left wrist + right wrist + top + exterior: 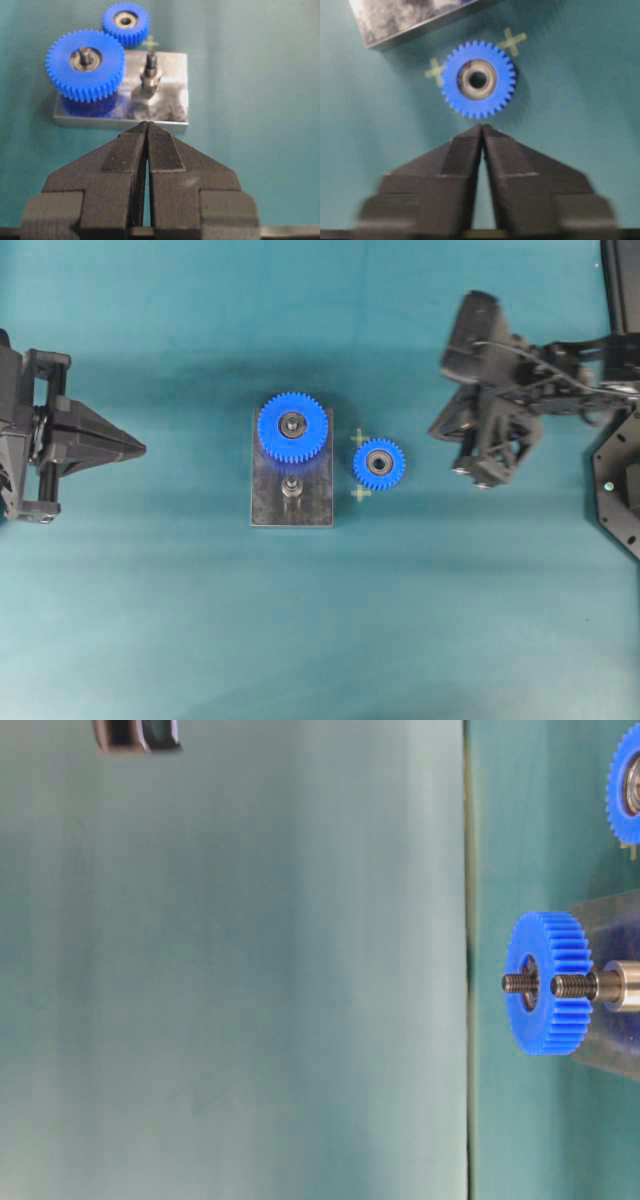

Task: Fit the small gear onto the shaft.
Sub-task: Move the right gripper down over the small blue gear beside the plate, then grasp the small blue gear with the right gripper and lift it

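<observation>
You see the dark metal plate (291, 510) carrying the large blue gear (292, 426) and, beside it, the bare shaft (291, 487). The small gear (379, 463) lies flat just right of the plate, between two tape crosses (360, 438). Both the left gripper (147, 131) and right gripper (482, 131) hang empty, the left one's fingertips pressed together, the right one's slightly apart.

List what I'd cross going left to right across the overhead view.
left gripper → metal plate carrying the large gear and the bare shaft → small gear lying on the table → right gripper
</observation>
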### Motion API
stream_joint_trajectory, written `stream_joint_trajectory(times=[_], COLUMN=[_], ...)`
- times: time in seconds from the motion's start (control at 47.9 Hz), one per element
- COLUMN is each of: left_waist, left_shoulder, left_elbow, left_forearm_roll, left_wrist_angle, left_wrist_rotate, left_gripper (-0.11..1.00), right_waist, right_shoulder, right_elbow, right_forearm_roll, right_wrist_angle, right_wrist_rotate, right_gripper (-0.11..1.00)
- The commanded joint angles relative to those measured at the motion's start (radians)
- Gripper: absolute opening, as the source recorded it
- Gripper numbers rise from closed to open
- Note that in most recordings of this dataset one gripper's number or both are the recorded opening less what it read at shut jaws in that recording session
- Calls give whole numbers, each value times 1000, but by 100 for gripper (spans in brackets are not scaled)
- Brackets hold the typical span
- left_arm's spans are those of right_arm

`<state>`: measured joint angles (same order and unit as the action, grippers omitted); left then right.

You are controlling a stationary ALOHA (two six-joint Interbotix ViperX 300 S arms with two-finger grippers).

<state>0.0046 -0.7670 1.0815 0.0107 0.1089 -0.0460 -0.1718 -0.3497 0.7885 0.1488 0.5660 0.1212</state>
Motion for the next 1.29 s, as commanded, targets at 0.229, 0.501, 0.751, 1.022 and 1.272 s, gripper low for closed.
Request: stream_joint_trajectory(times=[0.229, 0.501, 0.751, 1.022, 1.272], left_waist=[2, 2, 2, 2, 2], left_shoulder=[2, -3, -5, -3, -5], left_elbow=[-23, -21, -20, -12, -11], left_forearm_roll=[3, 3, 3, 3, 3], left_wrist_angle=[-6, -8, -8, -8, -8], left_wrist_rotate=[0, -2, -6, -6, -8], left_gripper=[0, 0, 0, 0, 0], right_waist=[-3, -12, -14, -12, -12], right_shoulder=[166, 331, 425, 459, 485], right_elbow=[-94, -160, -216, -241, -247], right_forearm_roll=[-38, -60, -67, -86, -86], right_wrist_angle=[0, 2, 51, 71, 98], right_wrist_rotate=[6, 6, 5, 5, 5], right_gripper=[88, 84, 84, 84, 84])
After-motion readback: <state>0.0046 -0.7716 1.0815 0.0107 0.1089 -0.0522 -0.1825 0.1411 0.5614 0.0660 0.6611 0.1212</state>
